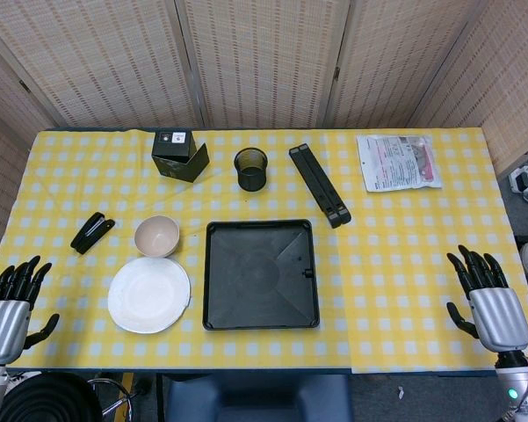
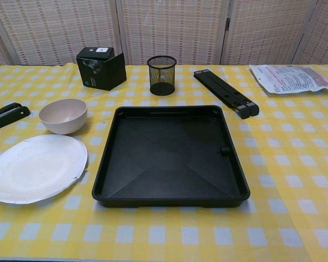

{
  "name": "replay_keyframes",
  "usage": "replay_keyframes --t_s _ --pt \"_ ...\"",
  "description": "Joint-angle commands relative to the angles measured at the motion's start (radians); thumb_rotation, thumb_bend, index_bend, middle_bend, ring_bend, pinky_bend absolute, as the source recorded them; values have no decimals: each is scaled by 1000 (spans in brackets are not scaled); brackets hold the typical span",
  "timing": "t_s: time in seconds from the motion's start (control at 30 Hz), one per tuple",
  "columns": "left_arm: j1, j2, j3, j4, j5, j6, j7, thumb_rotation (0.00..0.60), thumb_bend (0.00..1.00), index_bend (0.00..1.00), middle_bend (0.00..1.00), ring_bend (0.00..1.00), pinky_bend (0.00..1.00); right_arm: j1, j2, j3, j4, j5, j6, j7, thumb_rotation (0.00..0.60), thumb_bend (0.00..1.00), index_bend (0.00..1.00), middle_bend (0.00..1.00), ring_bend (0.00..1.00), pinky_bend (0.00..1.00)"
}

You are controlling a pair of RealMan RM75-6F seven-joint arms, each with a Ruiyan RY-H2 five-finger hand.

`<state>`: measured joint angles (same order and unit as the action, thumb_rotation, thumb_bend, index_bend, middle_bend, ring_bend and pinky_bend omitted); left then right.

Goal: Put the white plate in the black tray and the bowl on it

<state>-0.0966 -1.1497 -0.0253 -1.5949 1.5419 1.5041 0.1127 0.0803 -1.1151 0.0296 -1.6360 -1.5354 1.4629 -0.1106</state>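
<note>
Head view shows both hands, left hand (image 1: 13,303) and right hand (image 1: 490,303), open, holding nothing; next, grasp plate (image 1: 148,294) beside tray (image 1: 213,272).

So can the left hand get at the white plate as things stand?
Probably yes. The left hand is open at the table's near left edge, and the white plate lies just beside it with only bare cloth between them; the bowl sits behind the plate.
</note>
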Motion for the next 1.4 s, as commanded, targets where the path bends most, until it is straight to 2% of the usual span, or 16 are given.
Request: replay_keyframes --t_s 0.03,0.17,0.33,0.4,0.47,0.5,0.6,0.7,0.73,0.83,1.0,1.2,1.4 --pt "-3 0 2 -2 1 -8 -3 600 346 38 28 0 17 -5 4 0 1 -2 9 5 600 405 0 0 0 0" --pt "-9 -1 6 -4 3 -20 0 600 346 39 25 0 17 -7 4 1 4 -5 13 8 600 406 0 0 0 0" --pt "0 4 30 -21 55 4 -6 600 344 38 9 0 24 -11 4 -8 2 -24 22 7 600 404 0 0 0 0" --pt "6 -2 40 -12 81 21 1 600 344 41 17 0 58 -9 5 -9 -2 -29 21 13 600 405 0 0 0 0" --pt "10 -13 60 -1 117 29 -1 600 344 47 74 34 137 -9 5 -8 -7 -35 26 15 600 405 0 0 0 0" --pt "11 -21 66 8 141 42 -13 600 344 52 133 87 215 -8 4 -8 -10 -41 29 14 600 405 0 0 0 0" --pt "30 -74 78 71 210 114 -30 600 344 117 415 367 572 -4 -5 -10 -11 -66 36 9 600 405 0 0 0 0" --pt "62 -120 88 101 229 153 48 600 316 196 829 742 898 1 -10 -14 -11 -59 17 -7 600 405 0 0 0 0" --pt "66 -137 87 115 248 174 65 600 295 236 940 856 973 1 -9 -13 -13 -50 11 -14 600 405 0 0 0 0" --pt "74 -186 101 166 301 210 66 600 276 353 1000 982 1000 0 -3 -12 -25 -38 6 -13 600 405 0 0 0 0" --pt "68 -238 124 239 309 176 25 600 276 451 1000 1000 1000 -7 5 -22 -30 -59 20 -6 600 405 0 0 0 0" --pt "53 -318 122 323 299 142 -10 600 283 473 1000 1000 1000 -3 10 -23 -29 -46 1 -6 600 405 0 0 0 0" --pt "38 -372 115 371 275 103 -8 600 288 448 1000 1000 1000 2 12 -19 -29 -36 -11 -3 600 406 0 0 0 0"
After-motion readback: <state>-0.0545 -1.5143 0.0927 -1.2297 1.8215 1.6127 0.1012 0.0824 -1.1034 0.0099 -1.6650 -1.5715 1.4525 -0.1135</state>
